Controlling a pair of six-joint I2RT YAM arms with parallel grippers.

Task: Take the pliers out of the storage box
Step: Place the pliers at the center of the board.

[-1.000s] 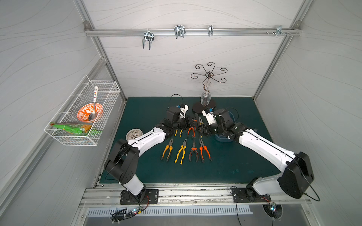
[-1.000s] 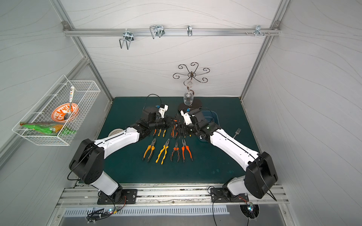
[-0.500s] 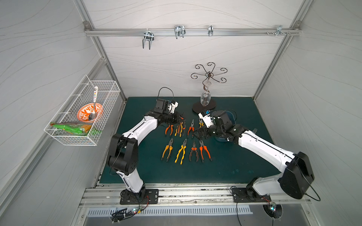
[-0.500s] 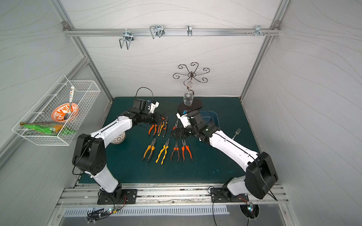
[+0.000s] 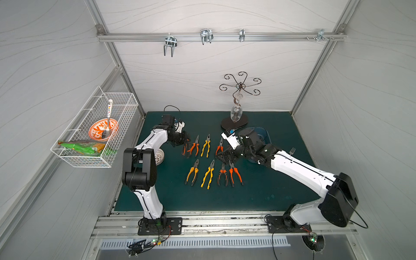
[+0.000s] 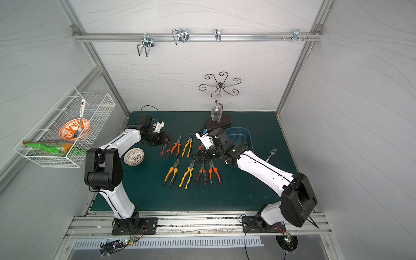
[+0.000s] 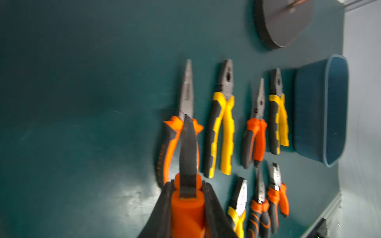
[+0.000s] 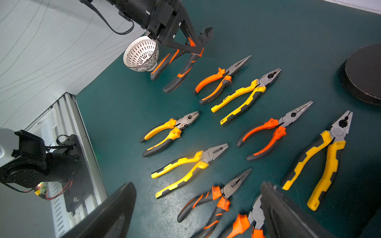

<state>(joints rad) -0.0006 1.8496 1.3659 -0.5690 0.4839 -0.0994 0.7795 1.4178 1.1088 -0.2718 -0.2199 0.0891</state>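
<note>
Over the matte mat, pliers are clamped by the left gripper, splayed handles shown from the right wrist; the right gripper is spread.

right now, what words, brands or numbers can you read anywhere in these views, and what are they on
"GREENER": on a handle of the orange long-nose pliers, right wrist view.
Stamp on the metal head of the yellow pliers: too small to read.
Print on the spoon handle: too small to read.
Print on the green packet: too blurred to read.
</note>
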